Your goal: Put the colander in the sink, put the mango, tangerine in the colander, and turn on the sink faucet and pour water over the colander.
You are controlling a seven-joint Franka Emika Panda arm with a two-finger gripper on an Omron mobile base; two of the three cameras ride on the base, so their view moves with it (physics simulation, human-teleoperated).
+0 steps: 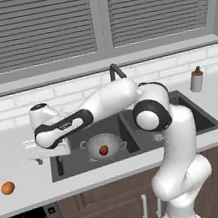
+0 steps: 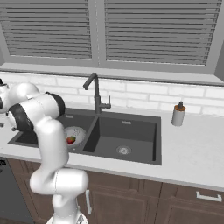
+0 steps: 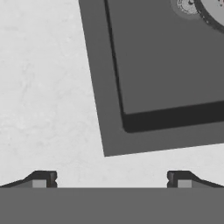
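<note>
Where the counter (image 1: 19,162) lies pale, blinds (image 1: 31,28) hang shut.

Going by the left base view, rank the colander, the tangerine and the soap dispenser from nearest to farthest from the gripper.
1. Tangerine on the counter left of the sink, and colander in the left basin: too close to call from the open gripper at the sink's left rim.
2. Soap dispenser, far right on the counter behind the sink.

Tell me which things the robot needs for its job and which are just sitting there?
For the job: colander, mango inside it, sink, tangerine on the counter, sink faucet, open claw.

Just sitting there: soap dispenser, window blinds.
</note>
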